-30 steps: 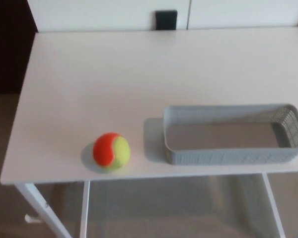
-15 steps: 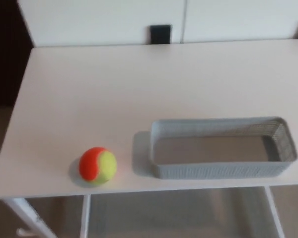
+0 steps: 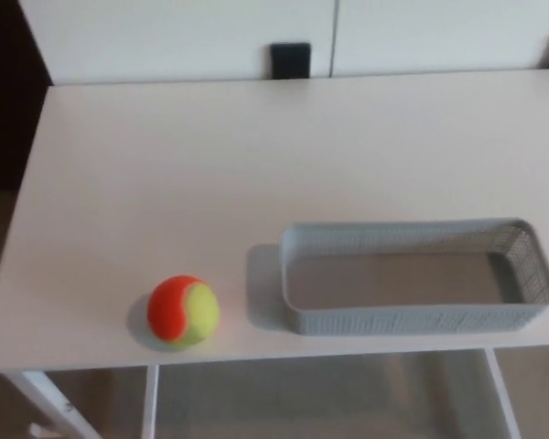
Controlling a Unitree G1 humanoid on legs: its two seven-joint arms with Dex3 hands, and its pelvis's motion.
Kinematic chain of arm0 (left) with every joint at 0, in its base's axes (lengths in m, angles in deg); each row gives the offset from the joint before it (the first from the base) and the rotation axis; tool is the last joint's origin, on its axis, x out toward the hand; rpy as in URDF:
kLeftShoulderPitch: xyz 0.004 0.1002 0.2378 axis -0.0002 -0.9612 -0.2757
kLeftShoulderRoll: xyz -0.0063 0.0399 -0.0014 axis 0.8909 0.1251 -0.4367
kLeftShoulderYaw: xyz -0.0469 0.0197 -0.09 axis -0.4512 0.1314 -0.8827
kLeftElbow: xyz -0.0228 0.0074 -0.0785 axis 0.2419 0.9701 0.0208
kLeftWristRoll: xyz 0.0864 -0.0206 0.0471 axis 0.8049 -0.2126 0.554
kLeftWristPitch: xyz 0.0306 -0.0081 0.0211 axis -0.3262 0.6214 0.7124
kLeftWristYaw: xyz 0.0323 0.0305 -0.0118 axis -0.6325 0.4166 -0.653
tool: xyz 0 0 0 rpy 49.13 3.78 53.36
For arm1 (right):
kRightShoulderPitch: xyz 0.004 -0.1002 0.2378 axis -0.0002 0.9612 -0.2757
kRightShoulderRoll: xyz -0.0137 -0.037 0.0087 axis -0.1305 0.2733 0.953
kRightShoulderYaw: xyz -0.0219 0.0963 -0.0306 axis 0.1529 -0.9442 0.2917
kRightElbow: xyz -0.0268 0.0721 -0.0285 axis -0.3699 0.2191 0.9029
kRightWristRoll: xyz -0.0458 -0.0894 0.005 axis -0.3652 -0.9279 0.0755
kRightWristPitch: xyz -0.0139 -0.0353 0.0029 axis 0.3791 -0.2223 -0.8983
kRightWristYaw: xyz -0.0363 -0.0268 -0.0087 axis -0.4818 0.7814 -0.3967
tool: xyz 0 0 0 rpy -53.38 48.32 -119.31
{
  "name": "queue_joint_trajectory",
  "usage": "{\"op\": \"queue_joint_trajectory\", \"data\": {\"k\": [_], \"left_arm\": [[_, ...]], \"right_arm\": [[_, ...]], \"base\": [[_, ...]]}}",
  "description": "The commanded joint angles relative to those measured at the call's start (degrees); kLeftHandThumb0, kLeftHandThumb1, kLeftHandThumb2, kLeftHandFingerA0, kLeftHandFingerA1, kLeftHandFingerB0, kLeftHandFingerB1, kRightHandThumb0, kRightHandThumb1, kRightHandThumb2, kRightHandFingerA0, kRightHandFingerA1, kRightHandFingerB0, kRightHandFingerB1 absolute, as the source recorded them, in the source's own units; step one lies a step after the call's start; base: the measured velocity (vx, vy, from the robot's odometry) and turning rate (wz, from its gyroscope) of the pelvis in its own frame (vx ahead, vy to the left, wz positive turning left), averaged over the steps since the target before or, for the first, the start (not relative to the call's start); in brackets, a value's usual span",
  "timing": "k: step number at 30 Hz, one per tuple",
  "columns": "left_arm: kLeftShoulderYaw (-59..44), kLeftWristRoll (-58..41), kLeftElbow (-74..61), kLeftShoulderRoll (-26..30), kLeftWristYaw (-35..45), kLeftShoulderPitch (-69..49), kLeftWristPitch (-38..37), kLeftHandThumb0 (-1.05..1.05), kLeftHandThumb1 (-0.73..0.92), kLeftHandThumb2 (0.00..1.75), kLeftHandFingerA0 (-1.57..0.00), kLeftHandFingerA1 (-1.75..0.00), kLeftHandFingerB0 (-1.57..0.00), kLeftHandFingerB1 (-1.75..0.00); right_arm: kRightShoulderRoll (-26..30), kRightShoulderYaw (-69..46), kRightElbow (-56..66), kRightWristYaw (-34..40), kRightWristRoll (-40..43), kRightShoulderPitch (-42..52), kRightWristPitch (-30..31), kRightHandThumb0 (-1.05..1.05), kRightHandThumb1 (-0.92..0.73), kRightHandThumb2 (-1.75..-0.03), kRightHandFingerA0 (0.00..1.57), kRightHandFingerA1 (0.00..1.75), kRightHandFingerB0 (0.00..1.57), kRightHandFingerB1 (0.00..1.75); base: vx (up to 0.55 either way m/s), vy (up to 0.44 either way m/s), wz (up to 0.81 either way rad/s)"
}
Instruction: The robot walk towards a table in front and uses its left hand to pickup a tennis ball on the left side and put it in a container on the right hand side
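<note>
An orange and yellow-green tennis ball (image 3: 183,310) rests on the white table (image 3: 210,174) near its front edge, on the left side. To its right lies a grey, empty, rectangular mesh container (image 3: 415,324), also near the front edge. A gap of bare tabletop separates ball and container. Neither of my hands nor any part of my arms shows in the head view.
The table's white legs (image 3: 151,402) show below the front edge. Behind the table runs a white wall or cabinet with a small black square (image 3: 290,60). A dark area (image 3: 5,110) lies off the table's left edge.
The whole picture has shifted: the camera moved, so ball and container now sit further left and slightly lower than a second ago. Nothing on the table moved.
</note>
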Motion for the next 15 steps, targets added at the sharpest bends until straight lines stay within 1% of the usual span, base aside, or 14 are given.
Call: {"op": "queue_joint_trajectory", "data": {"k": [1, 7, 9, 13, 15], "left_arm": [[-0.32, 0.42, 0.45, 0.83, 0.24, 0.04, -1.06, -0.01, 0.53, 0.94, -0.25, -0.53, -0.14, -0.48], [-0.5, 0.23, 0.79, 0.7, -0.06, 0.43, -0.74, 0.0, 0.52, 0.93, -0.27, -0.54, -0.15, -0.48], [-0.37, 0.41, 0.47, 0.75, -0.36, 0.53, -0.05, 0.0, 0.52, 0.94, -0.26, -0.54, -0.15, -0.48], [0.0, 1.13, -0.02, 1.01, -0.28, 0.12, -1.03, 0.0, 0.53, 0.94, -0.26, -0.54, -0.14, -0.48], [-0.57, 0.02, -1.19, 0.68, -0.25, -0.33, 0.33, 0.0, 0.51, 0.93, -0.26, -0.54, -0.14, -0.48]], "right_arm": [[0.51, -0.02, -0.32, 0.1, -0.04, -0.35, 0.18, -0.32, -0.59, -0.57, 0.45, 0.46, 0.33, 0.36], [0.47, -0.18, -0.49, -0.31, 0.29, -0.38, -0.46, -0.31, -0.59, -0.58, 0.46, 0.48, 0.33, 0.36], [0.5, 0.0, 0.57, 0.16, -0.17, -0.11, 0.85, -0.33, -0.6, -0.58, 0.46, 0.46, 0.33, 0.36], [0.58, -0.06, -0.6, -0.05, -0.14, -0.58, 0.01, -0.32, -0.59, -0.58, 0.46, 0.47, 0.33, 0.36], [0.4, -0.03, 0.56, -0.44, 0.08, -0.13, 0.76, -0.31, -0.6, -0.58, 0.45, 0.47, 0.32, 0.36]], "base": [[-0.02, 0.124, 0.17], [0.01, 0.0, 0.01], [0.0, 0.0, 0.0], [0.0, 0.0, 0.0], [0.0, 0.0, 0.0]]}}
